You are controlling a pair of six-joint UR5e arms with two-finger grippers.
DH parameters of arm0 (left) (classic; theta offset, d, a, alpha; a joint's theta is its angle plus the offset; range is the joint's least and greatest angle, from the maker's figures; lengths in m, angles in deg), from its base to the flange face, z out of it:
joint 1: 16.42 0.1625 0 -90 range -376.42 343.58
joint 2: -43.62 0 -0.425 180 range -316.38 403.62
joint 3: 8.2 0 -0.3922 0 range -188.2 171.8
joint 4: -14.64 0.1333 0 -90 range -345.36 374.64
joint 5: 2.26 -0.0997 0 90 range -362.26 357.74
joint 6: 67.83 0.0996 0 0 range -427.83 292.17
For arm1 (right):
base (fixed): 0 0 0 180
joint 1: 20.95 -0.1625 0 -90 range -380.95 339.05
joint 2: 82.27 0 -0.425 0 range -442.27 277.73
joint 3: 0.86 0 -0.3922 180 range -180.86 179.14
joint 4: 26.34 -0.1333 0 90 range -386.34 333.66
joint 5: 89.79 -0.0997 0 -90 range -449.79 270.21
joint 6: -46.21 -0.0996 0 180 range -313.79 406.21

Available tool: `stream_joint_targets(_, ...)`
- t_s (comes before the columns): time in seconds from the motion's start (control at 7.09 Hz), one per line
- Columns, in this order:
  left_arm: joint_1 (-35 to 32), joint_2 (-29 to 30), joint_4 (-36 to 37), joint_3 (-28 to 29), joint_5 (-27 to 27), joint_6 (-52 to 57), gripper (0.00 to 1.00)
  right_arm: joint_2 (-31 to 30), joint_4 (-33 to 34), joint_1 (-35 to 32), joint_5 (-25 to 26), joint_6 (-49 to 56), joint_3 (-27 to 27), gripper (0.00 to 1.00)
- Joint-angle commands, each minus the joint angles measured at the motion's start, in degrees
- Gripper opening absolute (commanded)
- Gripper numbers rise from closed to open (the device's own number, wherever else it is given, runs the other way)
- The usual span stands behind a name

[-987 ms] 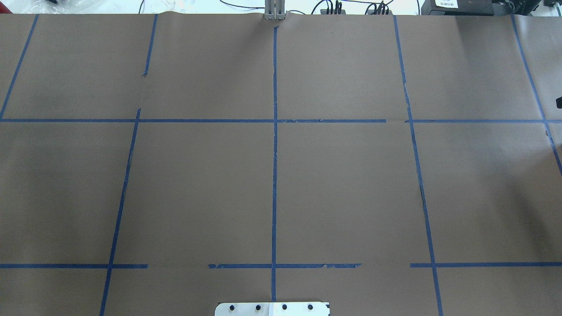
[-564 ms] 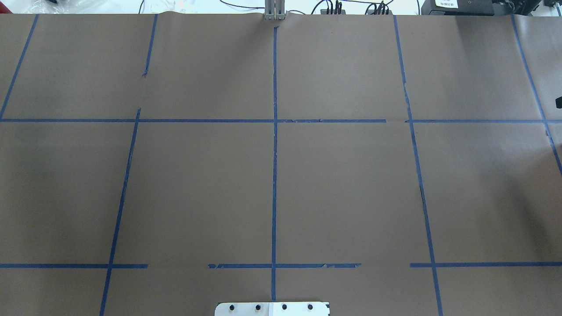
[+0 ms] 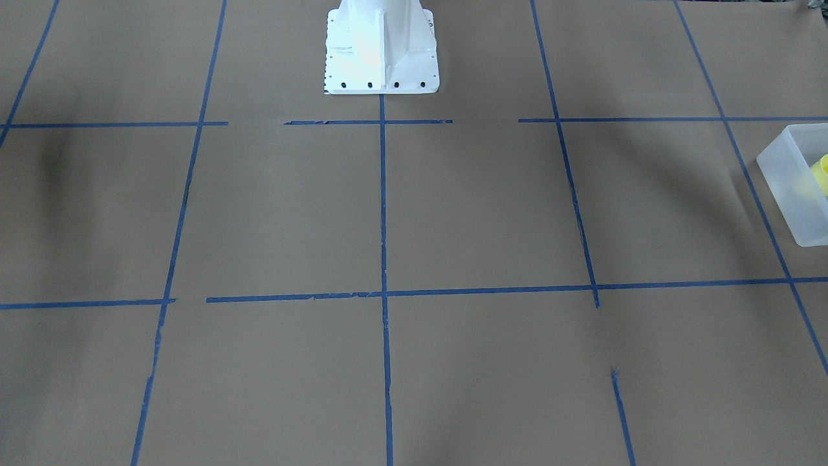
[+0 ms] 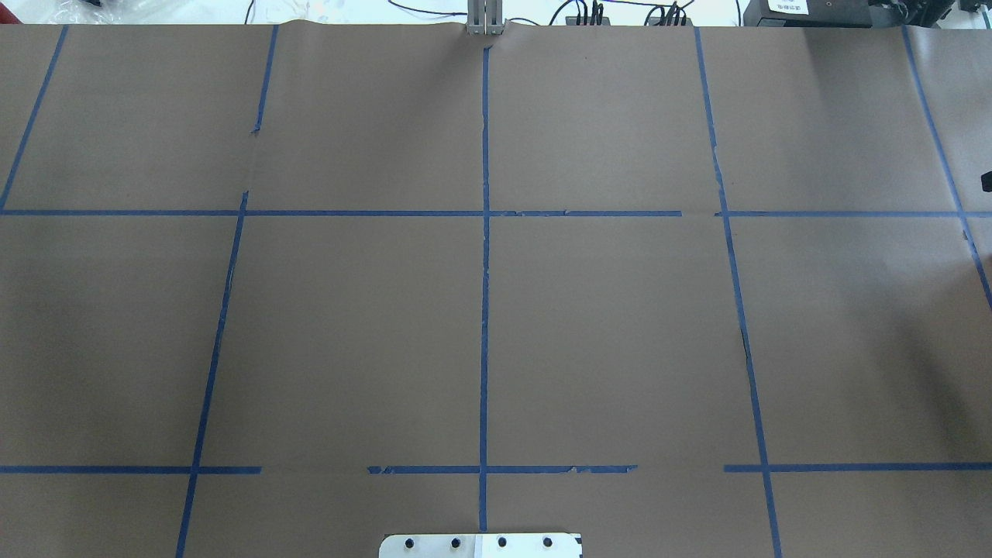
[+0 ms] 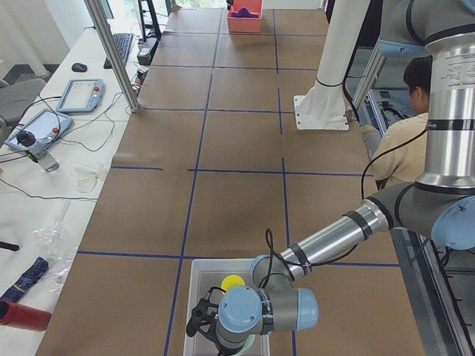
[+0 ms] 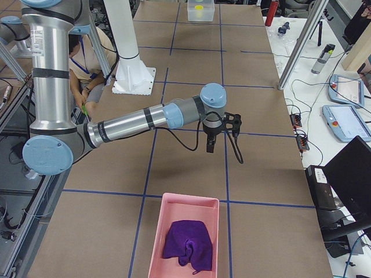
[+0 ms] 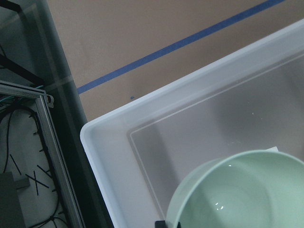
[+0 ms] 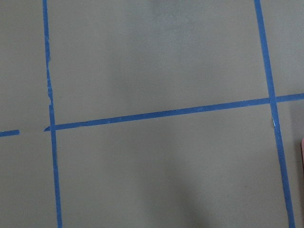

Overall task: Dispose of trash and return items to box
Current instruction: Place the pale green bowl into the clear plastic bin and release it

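Observation:
The frosted white box lies at the table's end on my left; it also shows in the front view and the left view. The yellow cup stands inside it and shows in the front view too. The pale mint-green bowl hangs over the box, close under my left wrist. My left gripper hangs over the box; a dark finger edge touches the bowl's rim, and the gripper holds it. My right gripper hovers over bare brown paper; it is empty, and I cannot tell whether it is open or closed.
A pink tray with a purple cloth sits at the table's end on my right. The white robot base stands at the table's middle edge. Blue tape lines grid the brown paper. A person sits behind the robot.

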Motion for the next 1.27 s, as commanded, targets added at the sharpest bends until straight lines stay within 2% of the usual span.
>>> stream_joint_targets(0.0, 0.0, 0.1, 0.1, -0.8, 0.1, -0.8, 0.75, 0.1, 0.0, 0.0, 0.0, 0.0, -0.1, 1.0)
stream_joint_targets(0.42, 0.0, 1.9, 17.0, -20.5, 2.2, -10.8, 0.84, -0.1, 0.2, -0.5, 0.2, 0.8, -0.2, 1.0)
stream_joint_targets(0.56, 0.7, 1.9, 21.7, -26.7, 7.2, -16.0, 0.84, 0.1, 0.3, -1.9, 2.0, 1.7, -0.4, 1.0)
stream_joint_targets(0.71, 6.1, 1.9, 24.1, -33.1, 8.3, -21.4, 0.86, 0.1, 0.9, -2.1, 4.3, 5.0, -1.0, 1.0)
stream_joint_targets(0.85, 11.1, 1.9, 23.9, -37.5, 8.4, -30.9, 0.87, 0.1, 0.9, -2.1, 4.2, 7.9, -2.4, 1.0)
stream_joint_targets(1.13, 18.1, 1.9, 21.3, -39.3, 9.3, -36.6, 0.95, 0.1, 0.9, -2.2, 3.5, 10.3, -4.6, 1.0)
